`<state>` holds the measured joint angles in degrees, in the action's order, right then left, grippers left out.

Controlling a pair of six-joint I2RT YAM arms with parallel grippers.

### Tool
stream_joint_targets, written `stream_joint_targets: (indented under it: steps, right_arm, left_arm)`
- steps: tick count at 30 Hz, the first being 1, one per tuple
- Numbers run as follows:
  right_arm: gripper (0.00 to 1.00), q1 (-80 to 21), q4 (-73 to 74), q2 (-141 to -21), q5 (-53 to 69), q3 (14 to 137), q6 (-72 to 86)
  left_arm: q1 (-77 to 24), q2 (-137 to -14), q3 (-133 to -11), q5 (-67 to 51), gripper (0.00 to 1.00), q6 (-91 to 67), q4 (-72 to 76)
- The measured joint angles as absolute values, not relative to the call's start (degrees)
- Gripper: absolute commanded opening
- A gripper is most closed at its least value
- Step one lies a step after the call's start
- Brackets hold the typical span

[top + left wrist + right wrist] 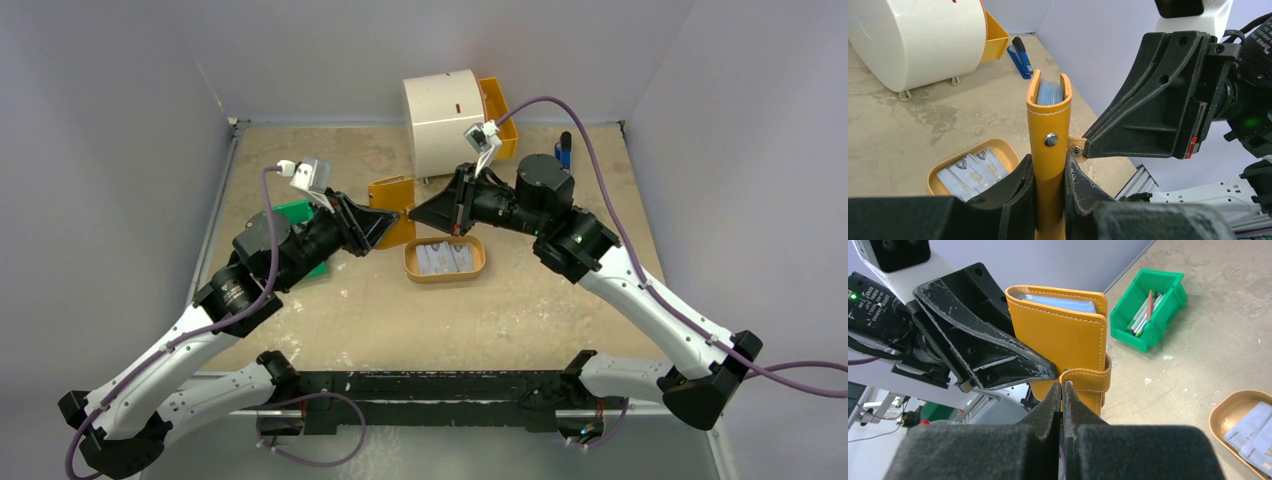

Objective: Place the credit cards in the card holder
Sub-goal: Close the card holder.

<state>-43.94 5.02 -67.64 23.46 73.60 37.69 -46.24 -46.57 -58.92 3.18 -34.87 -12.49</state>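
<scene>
The left gripper (1049, 167) clamped the card holder (1049, 117), long axis upright between its jaws; the right gripper (1062, 390) pinched the strap (1088, 380) alongside, credit cards (973, 171) lying below both

My arms (650, 300) are white with black joints, purple cables (545, 98) trailing; my black fingers (988, 350) are scratched.

Card holder (1049, 125): orange-tan leather, white stitching along the edges, silver stud, pale blue sleeves inside. Credit cards (973, 171): white and pale grey-blue, dark printed marks. Tray (1007, 149): tan. Bin (1148, 315), far left: bright green. Drum (913, 35), far: cream-white. Drawer (994, 39) beside it: yellow-orange. Stapler (1018, 59), far right: blue and black. Table (350, 310): beige, mottled grey. Left gripper (1049, 172) and right gripper (1062, 390): black, scuffed white.
</scene>
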Motion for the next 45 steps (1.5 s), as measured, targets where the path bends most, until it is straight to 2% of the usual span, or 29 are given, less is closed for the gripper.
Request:
stream_joint_targets:
  steps: [45]
  right_arm:
    - [0.00,-44.1,7.5,-71.3,20.4,76.5,37.4]
  left_arm:
    - [-45.7,-47.6,-58.6,3.9,0.00,-35.4,-12.5]
